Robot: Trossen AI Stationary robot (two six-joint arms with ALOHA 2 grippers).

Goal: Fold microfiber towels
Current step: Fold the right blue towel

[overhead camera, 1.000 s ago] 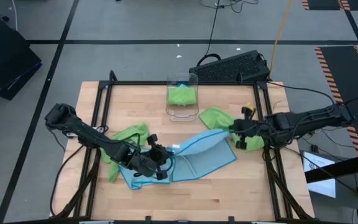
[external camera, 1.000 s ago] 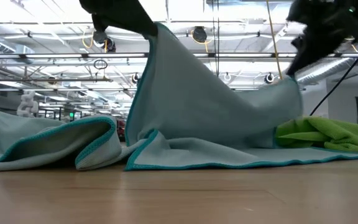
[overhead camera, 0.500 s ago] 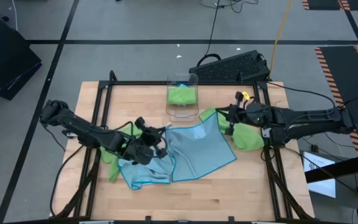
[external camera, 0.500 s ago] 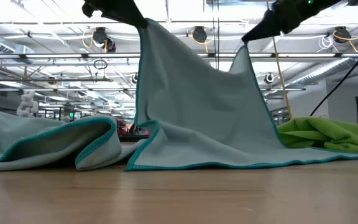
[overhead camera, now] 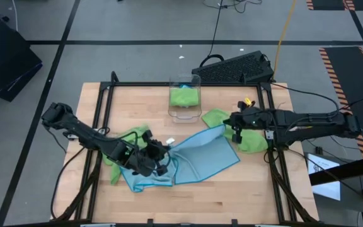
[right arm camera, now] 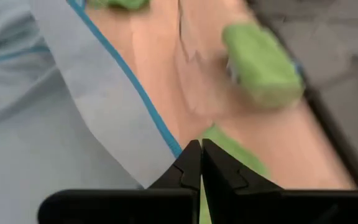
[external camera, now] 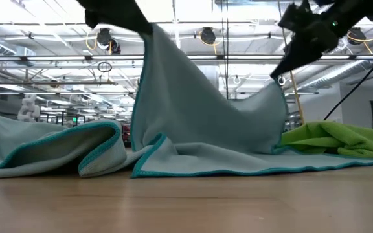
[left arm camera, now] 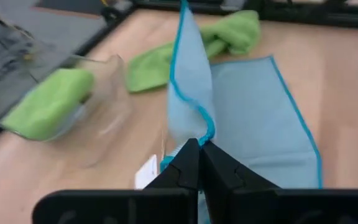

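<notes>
From above, we see the blue towel (overhead camera: 197, 154) mid-table, its corners pinched by the closed left gripper (overhead camera: 162, 151) and right gripper (overhead camera: 230, 130). At table height, it hangs tented (external camera: 206, 116) between them. Each wrist view shows closed fingers (left arm camera: 194, 168) (right arm camera: 197, 165) clamping its edge.

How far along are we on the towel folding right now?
Done: one green towel sits in the clear bin, apparently folded. In hand: the left gripper and right gripper, both shut, each pinch a corner of the light blue towel, lifted off the table but not yet folded. Left: a second blue towel beneath it and loose green towels beside each arm.
</notes>
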